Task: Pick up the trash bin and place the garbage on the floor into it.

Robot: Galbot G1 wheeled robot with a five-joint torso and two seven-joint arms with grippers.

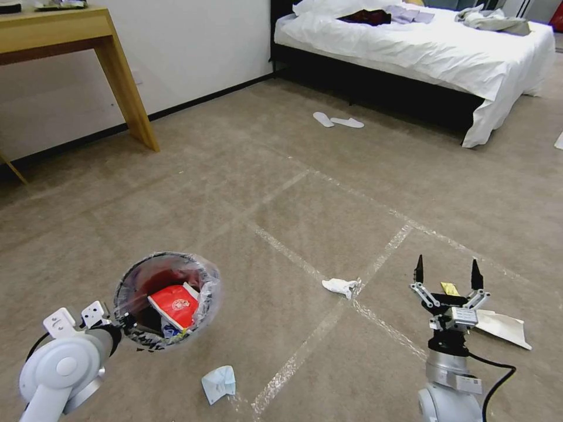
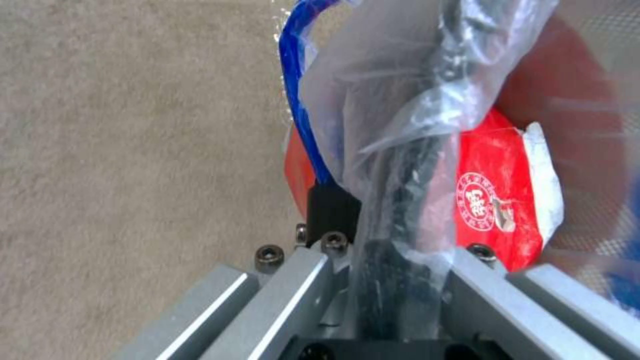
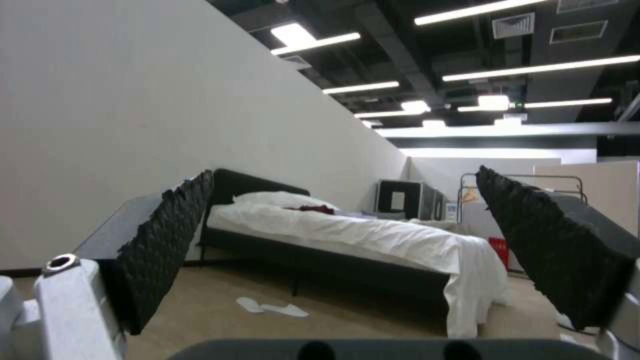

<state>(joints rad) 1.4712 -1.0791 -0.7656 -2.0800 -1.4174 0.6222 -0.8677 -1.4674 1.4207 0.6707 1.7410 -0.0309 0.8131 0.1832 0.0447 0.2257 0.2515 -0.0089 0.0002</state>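
Left gripper grips 1 trash bin | floor: 1 tissue

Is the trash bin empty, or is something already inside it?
Not empty. The trash bin holds a red-and-white packet, seen down its open top.

A round white seal of unreadable characters is showing on the red-and-white packet lying inside the trash bin; no other readable text is appearing anywhere
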